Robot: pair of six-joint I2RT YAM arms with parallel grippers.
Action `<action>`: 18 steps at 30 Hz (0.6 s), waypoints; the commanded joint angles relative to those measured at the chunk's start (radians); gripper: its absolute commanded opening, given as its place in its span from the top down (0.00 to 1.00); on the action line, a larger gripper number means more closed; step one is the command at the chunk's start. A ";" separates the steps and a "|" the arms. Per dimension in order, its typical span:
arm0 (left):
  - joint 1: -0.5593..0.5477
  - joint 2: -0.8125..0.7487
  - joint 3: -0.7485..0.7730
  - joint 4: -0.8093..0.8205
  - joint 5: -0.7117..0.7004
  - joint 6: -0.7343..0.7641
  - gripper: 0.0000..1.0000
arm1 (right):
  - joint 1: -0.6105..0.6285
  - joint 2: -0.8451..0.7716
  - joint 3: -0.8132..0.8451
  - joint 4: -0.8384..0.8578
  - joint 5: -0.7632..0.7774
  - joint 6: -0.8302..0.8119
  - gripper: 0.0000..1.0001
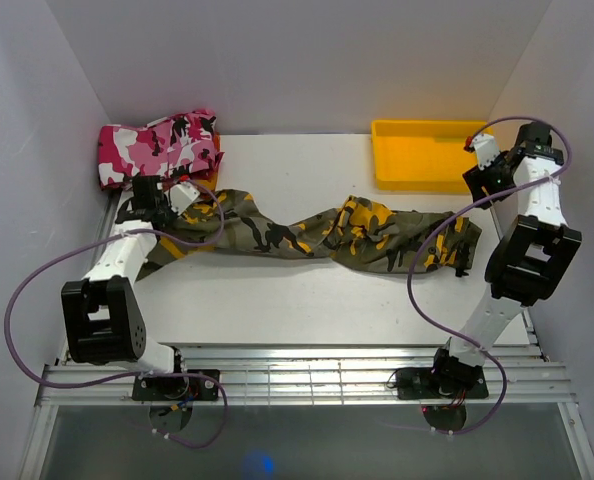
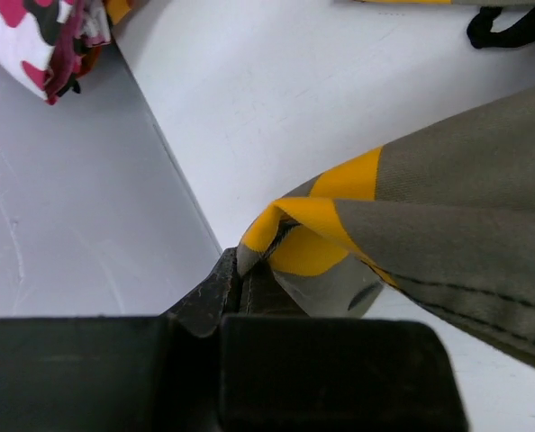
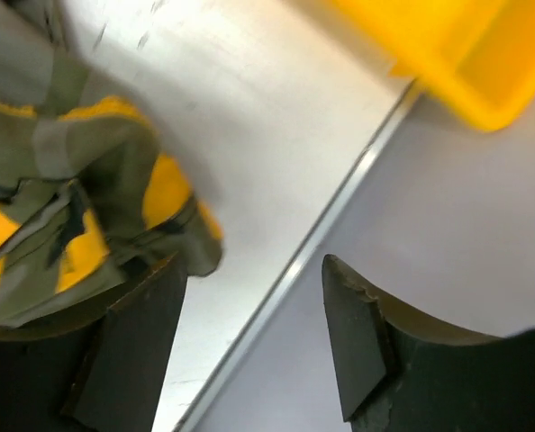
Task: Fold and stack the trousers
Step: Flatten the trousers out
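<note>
Bright, even light throughout; the right wrist view is motion-blurred.

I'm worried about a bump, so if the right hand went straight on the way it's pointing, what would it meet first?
Probably the table's edge strip by the side wall; the open right hand points between the trousers and the yellow bin. Depth unclear.
</note>
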 commanded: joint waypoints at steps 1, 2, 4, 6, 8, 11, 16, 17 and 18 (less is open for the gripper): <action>0.001 0.032 -0.012 0.028 0.031 -0.017 1.00 | -0.006 0.017 0.217 -0.102 -0.143 -0.057 0.30; 0.001 0.033 -0.016 0.035 0.036 -0.022 1.00 | -0.005 0.026 0.254 -0.136 -0.205 -0.068 0.30; 0.001 0.042 -0.022 0.046 0.043 -0.025 1.00 | 0.001 0.069 0.357 -0.253 -0.261 -0.133 0.34; 0.001 0.058 -0.024 0.057 0.040 -0.028 1.00 | 0.011 0.127 0.413 -0.327 -0.321 -0.168 0.39; 0.001 0.079 -0.021 0.065 0.036 -0.034 1.00 | 0.021 0.187 0.463 -0.401 -0.333 -0.188 0.40; 0.001 0.101 -0.009 0.055 0.040 -0.045 1.00 | 0.038 0.256 0.486 -0.458 -0.326 -0.147 0.38; 0.001 0.114 -0.006 0.049 0.045 -0.055 1.00 | 0.046 0.253 0.350 -0.451 -0.350 -0.144 0.30; 0.001 0.114 -0.007 0.048 0.045 -0.057 1.00 | 0.052 0.242 0.317 -0.431 -0.340 -0.134 0.30; 0.002 0.116 -0.009 0.049 0.046 -0.058 1.00 | 0.064 0.241 0.260 -0.393 -0.330 -0.133 0.30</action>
